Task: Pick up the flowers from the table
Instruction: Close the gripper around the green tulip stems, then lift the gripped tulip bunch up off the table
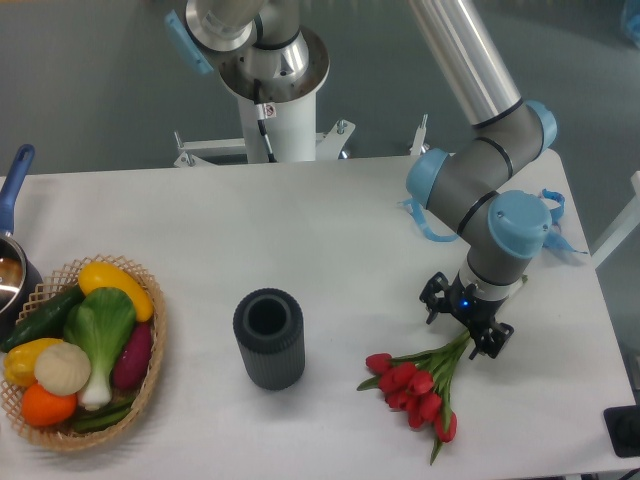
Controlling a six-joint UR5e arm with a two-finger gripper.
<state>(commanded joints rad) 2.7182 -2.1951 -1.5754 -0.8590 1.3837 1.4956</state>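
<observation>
— Looking at the tulips [413, 388], are they off the table [300, 230] yet?

— No, the bunch is lying flat near the right front edge, red heads pointing toward the front and the green stems running up to the gripper [466, 322].

— Is the gripper holding them?

— It is sitting right over the stem ends with its two fingers standing apart, one on each side of the stems. Nothing is being clamped as far as I can see.

— So what is remaining?

— I am judging the approach as nearly finished; the closing on the stems and the lifting are both waiting to be done.
</observation>
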